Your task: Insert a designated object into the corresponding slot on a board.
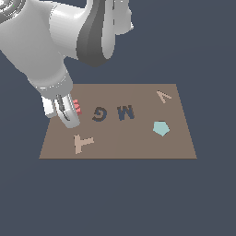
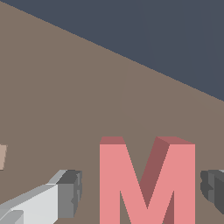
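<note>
Exterior view: your brown board [image 1: 138, 147] lies flat on a plain dark slate-blue ground, no walls or furniture visible. Take the M-shaped slot [image 1: 125, 112] as landmark, near the board's middle. Just beside it, toward the exterior view's left, is a dark G-shaped cutout [image 1: 99, 113]. Further that way sits the salmon-red M block [image 1: 77, 107], mostly hidden by your gripper [image 1: 67, 115], well apart from the slot. A tan T-shaped block [image 1: 83, 143] lies nearer the camera than the G cutout. A pale teal pentagon [image 1: 161, 128] sits to the slot's right in this view, a tan V-shaped block [image 1: 163, 96] beyond it near the far corner. Only readable letters: the shapes M, G, T, V.

Wrist view: the red M block [image 2: 146, 181] stands on the board [image 2: 65, 109], between your two fingers [image 2: 70, 194], one on each side. Fingers are spread, with visible gaps to the block, not touching. A tan block's edge [image 2: 2, 156] shows at the frame border. Dark ground past the board edge.
</note>
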Controlling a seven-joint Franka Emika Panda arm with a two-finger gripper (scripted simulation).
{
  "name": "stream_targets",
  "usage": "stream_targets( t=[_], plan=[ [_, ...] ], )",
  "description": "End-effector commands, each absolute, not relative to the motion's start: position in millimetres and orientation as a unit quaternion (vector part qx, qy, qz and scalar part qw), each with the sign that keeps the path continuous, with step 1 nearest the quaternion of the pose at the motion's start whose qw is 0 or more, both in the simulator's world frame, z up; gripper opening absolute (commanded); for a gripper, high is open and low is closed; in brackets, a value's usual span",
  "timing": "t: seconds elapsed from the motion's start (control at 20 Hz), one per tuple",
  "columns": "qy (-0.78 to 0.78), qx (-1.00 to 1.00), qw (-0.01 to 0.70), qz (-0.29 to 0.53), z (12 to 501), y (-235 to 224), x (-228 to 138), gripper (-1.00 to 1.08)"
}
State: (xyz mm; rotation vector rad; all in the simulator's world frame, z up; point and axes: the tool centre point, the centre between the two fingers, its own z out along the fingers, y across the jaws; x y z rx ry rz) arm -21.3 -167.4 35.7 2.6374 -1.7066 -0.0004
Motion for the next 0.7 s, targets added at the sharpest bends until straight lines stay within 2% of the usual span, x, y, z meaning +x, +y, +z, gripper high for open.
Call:
stream_targets(
  t=[0.0,0.05,0.1,0.65],
  plan=[
    [-0.544,0.839,0.0,0.0,30.3,-167.3,-21.6,1.0],
    [-0.544,0.839,0.0,0.0,29.9,-167.2,-21.6,1.0],
    [-0.544,0.839,0.0,0.0,29.9,-167.2,-21.6,-1.0],
    [-0.544,0.839,0.0,0.0,31.3,-167.1,-21.2,-1.0]
  ],
)
